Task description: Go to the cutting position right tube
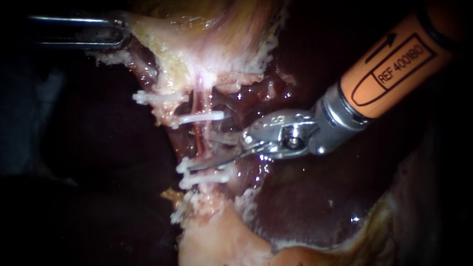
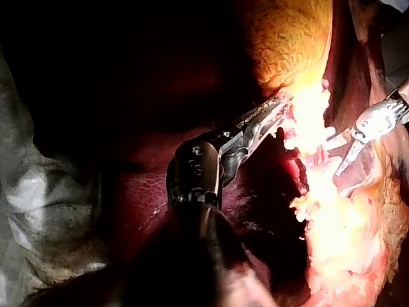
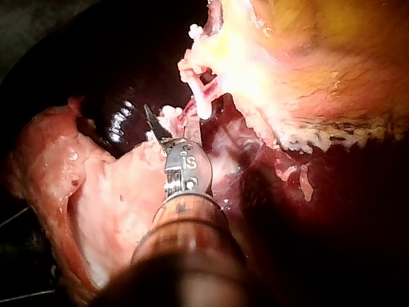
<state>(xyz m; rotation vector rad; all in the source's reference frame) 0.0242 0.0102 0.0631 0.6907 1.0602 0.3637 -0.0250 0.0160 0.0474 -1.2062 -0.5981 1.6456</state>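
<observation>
Right instrument (image 1: 204,151), an orange shaft with a steel wrist and two thin blades, is seen entering from the upper right, with its jaws held open at a narrow angle. The thin pink tube with a red streak (image 1: 199,138) is strung between the pale yellow-white gallbladder (image 1: 217,44) above and a pale pink tissue mass (image 1: 217,236) below. The tube is located at the mouth of the open jaws, just ahead of the upper blade. The lower blade is laid across it just above the lower clips; contact cannot be told. Which tube it is cannot be confirmed. White plastic clips are fitted on the tube: one upper (image 1: 199,118) and a lower cluster (image 1: 207,178), with a bare stretch left between them. The lower blade tip is placed just beside the cluster. Left instrument (image 1: 118,32), a dark slender shaft from the left, is clamped on the gallbladder's pale edge, well apart from the tube. Glossy dark red liver (image 1: 305,197) is seen under the right instrument. Dark open room is left beside the tube's far side.
</observation>
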